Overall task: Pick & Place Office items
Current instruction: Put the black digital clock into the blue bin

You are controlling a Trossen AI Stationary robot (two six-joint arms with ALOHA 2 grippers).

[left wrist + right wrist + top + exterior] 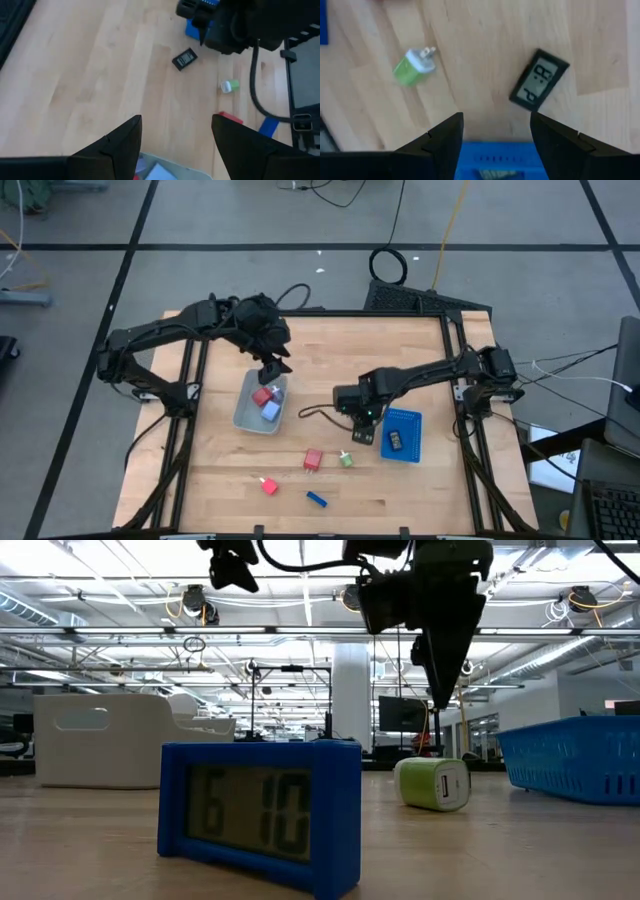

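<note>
My left gripper (272, 365) is open and empty above the far end of the grey tray (246, 418), which holds a red item (262, 396) and a lavender-blue one (271, 410). My right gripper (362, 420) is open and empty above the table, just left of the blue tray (412, 424). A small black clock (539, 80) lies flat on the wood beyond its fingertips, with a green plug (414, 65) beside it. A black item (394, 442) lies in the blue tray. A red block (313, 459), a red plug (268, 485) and a blue clock (260, 810) rest on the table nearer the front.
The right arm (250, 25) shows across the table in the left wrist view. Its black cable (315, 412) loops in the air above the table. The blue clock stands close to the table's near edge. Bare wood lies at the near left (210, 480).
</note>
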